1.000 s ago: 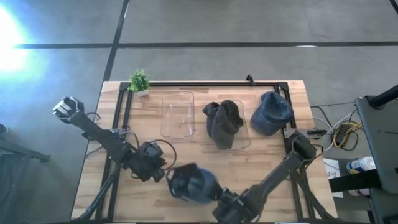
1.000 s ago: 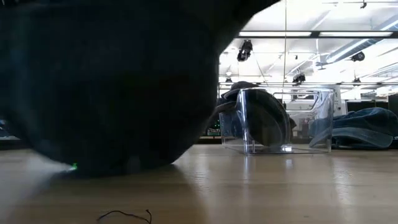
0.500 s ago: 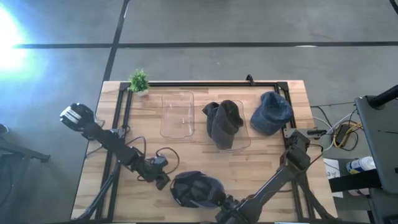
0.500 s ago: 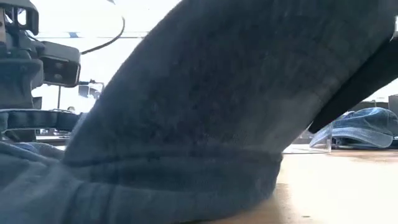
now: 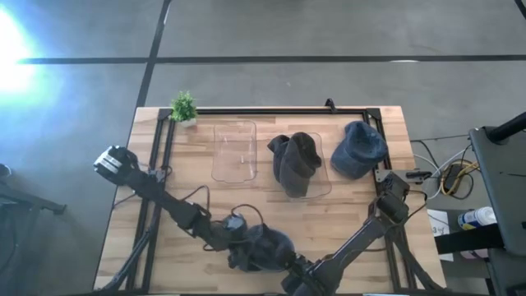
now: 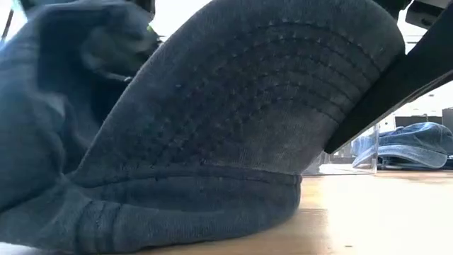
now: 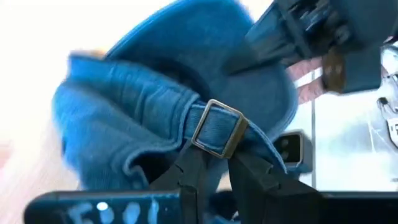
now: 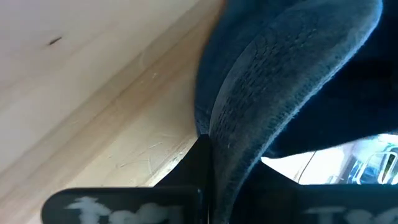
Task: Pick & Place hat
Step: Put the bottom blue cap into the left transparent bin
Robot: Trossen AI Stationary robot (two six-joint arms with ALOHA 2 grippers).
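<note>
The blue denim hat [image 5: 265, 247] lies at the table's near edge, between my two grippers. My left gripper [image 5: 240, 240] is part open over the strap at its back, and my right gripper [image 5: 289, 261] is shut on its brim. The low view is filled by the brim's stitched underside [image 6: 241, 106], with the crown bunched up beside it. A second blue hat [image 5: 359, 148] lies at the far right. A dark hat [image 5: 294, 161] sits in a clear bin [image 5: 322, 187]. My left gripper has its two fingers apart at the hat's back strap [image 7: 210, 144], just short of the brass buckle [image 7: 219, 127]. The fingers slant down from the table's left and lie across the strap. The cloth beside it is bunched and slack. My right gripper pinches the brim's edge [image 8: 231, 144] between its two fingers. It comes slanting down from the table's right and near side. The brim stands tilted up, while the hat's lower part [image 6: 177, 219] rests on the table.
An empty clear bin [image 5: 234, 150] stands left of the one with the dark hat. A small green plant [image 5: 183, 107] is at the far left corner. A black frame [image 5: 271, 110] runs round the table top. Bare wood shows between the bins and the held hat.
My left gripper has gone toward the table's right, closer to my right gripper, and tipped further down, reaching in over the hat's back. My right gripper has sunk toward the table with the brim. The hat now rests on the wood.
</note>
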